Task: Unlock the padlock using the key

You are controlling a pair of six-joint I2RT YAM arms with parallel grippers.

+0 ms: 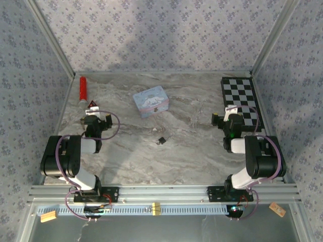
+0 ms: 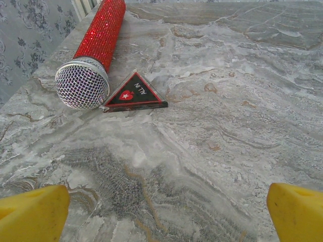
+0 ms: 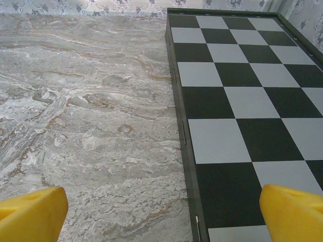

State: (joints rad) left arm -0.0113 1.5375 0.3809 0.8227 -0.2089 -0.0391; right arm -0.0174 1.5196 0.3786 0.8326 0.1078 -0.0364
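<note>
Missing the padlock: the padlock (image 1: 161, 140) is a tiny dark block on busily veined marble. It lies well to the right of the left gripper (image 1: 95, 117) and well to the left of the right gripper (image 1: 225, 117), nearer the bases than either. Either arm would probably have to swing inward and back, and a slightly off descent could close on bare table (image 1: 202, 146).
Knocking it away: wide jaws coming down on so small a thing may nudge or tip it, likely leaving the keyhole facing the wrong way.
Losing the key: the key is too small to pick out with confidence from above. A thin sliver lying flat on stone would probably be pushed along rather than lifted.
Left gripper: spread wide, with nothing between its yellow fingertips (image 2: 35, 212). Just ahead of it lie a red triangle (image 2: 133, 93) and a glittery red microphone (image 2: 96, 45), close together — clutter a careless turn could sweep.
Right gripper: spread wide and empty, one yellow fingertip (image 3: 30, 214) over marble and the other over the near edge of a chessboard (image 3: 242, 101) that stretches ahead of it.
Padlock's look: blackish and block-shaped, with a small bit jutting toward the left gripper's side — shackle or key, too small to tell.
Pastel tin: the pastel tin (image 1: 151, 102) sits beyond the padlock and apart from it, between the two grippers.
</note>
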